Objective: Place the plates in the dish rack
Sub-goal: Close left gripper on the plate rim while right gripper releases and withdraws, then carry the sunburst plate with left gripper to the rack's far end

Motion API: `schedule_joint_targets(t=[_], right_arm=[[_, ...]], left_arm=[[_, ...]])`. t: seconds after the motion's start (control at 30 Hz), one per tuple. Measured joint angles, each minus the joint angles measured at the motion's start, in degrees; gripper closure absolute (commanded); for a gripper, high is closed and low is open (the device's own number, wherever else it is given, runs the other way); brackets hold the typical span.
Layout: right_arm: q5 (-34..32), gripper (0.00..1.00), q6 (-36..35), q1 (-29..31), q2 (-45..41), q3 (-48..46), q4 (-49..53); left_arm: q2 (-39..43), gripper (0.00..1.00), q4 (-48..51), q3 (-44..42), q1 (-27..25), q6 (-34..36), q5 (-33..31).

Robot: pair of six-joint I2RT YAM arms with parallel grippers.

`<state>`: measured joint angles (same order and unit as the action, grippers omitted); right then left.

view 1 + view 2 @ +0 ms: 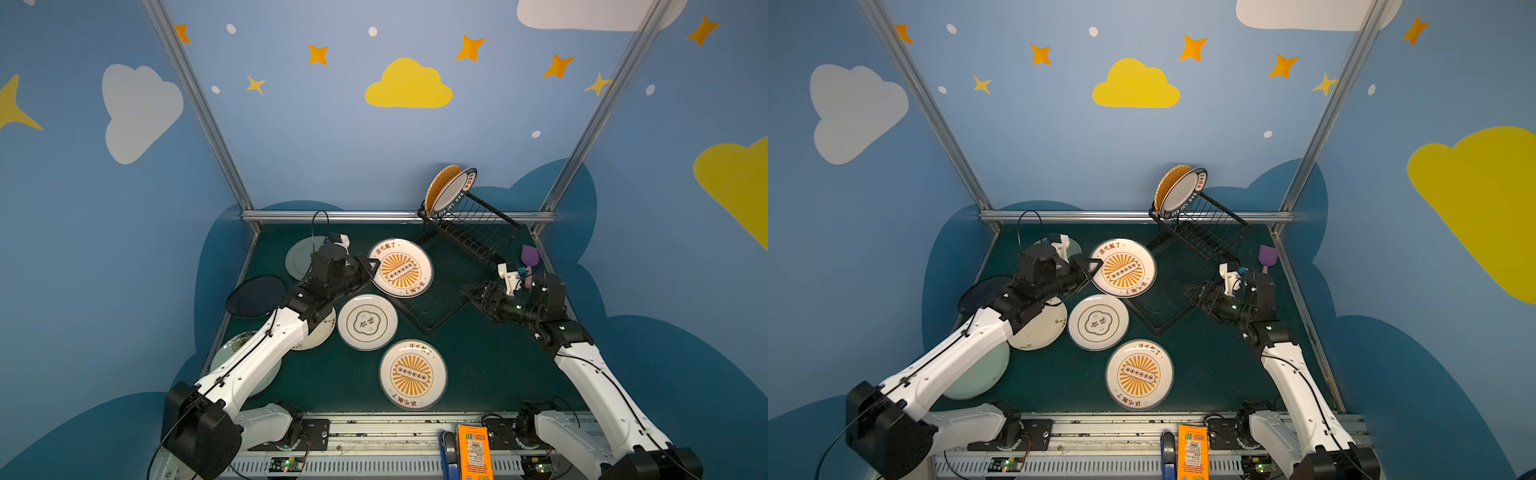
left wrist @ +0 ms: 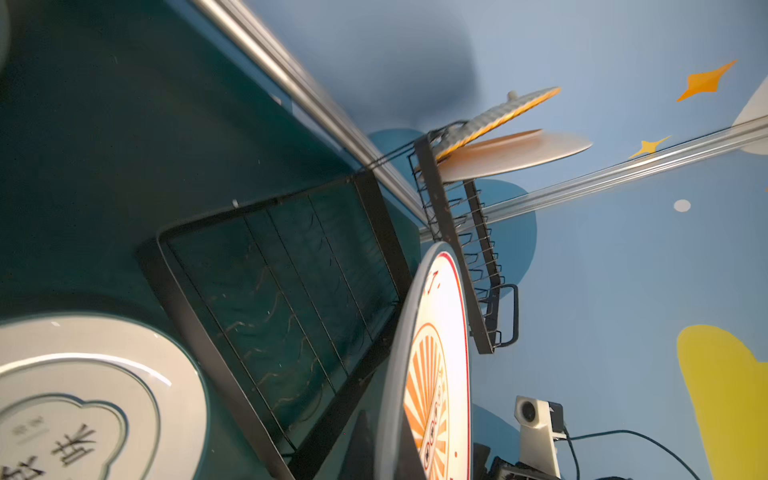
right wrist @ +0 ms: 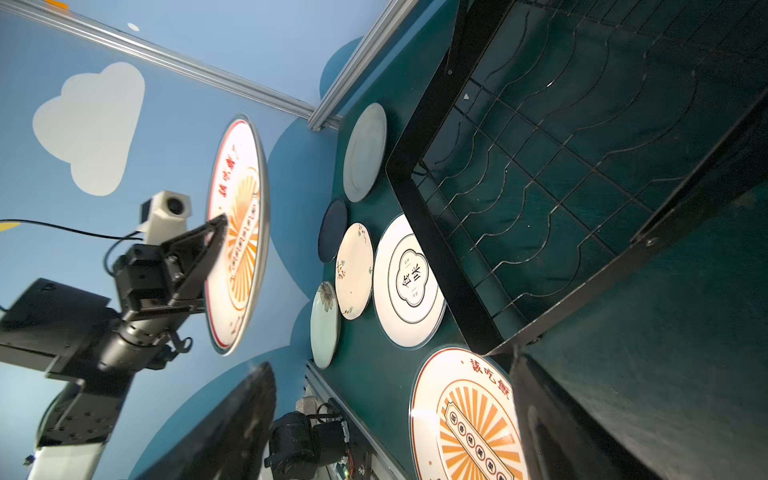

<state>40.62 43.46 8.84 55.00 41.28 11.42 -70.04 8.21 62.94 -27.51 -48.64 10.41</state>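
The left end effector [image 1: 372, 264] is clamped on the rim of a sunburst plate [image 1: 401, 270], the only hold a flat plate offers, keeping it raised just beside the dish rack [image 1: 471, 232]; the right end effector [image 1: 468, 291] hangs open beside the rack, idle
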Motion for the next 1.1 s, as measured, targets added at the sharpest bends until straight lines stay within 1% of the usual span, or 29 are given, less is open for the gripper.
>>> schedule_joint_targets(t=[0.1,0.17,0.3,0.37,0.5,0.67,0.77,1.0,1.1], right_arm=[[1.33,0.13,-0.09,0.0,0.39,-1.2,-1.38],[2.21,0.13,-0.2,0.0,0.98,-2.27,-2.32],[3.63,0.13,-0.02,0.0,1.7,-5.14,-3.96],[4.11,0.13,0.02,0.07,2.03,-5.9,-4.15],[4.74,0.13,0.04,0.7,2.05,-6.25,-5.29],[5.2,0.13,0.0,1.73,2.34,-6.27,-6.23],[5.42,0.13,0.0,2.05,2.78,-6.6,-6.54],[5.92,0.13,-0.02,2.67,3.82,-7.02,-6.51],[6.27,0.13,-0.11,2.95,3.85,-7.02,-6.51]], left_arm=[[0.26,0.96,2.36,5.79,-0.31,7.34,-3.82],[-0.15,0.96,2.97,10.19,-1.27,13.49,-6.75],[-3.78,0.96,2.89,19.96,-5.49,26.43,-11.5],[-6.86,0.96,2.03,24.72,-7.3,32.39,-13.03],[-14.34,0.96,0.92,33.92,-9.03,42.12,-15.56],[-23.17,0.96,-1.29,42.64,-11.56,53.86,-18.49],[-28.46,0.96,-2.84,47.82,-13.33,60.57,-19.17],[-38.69,0.96,-8.02,55.32,-16.52,75.52,-20.59],[-44.33,0.96,-9.7,60.43,-17.42,81.07,-22.18]])
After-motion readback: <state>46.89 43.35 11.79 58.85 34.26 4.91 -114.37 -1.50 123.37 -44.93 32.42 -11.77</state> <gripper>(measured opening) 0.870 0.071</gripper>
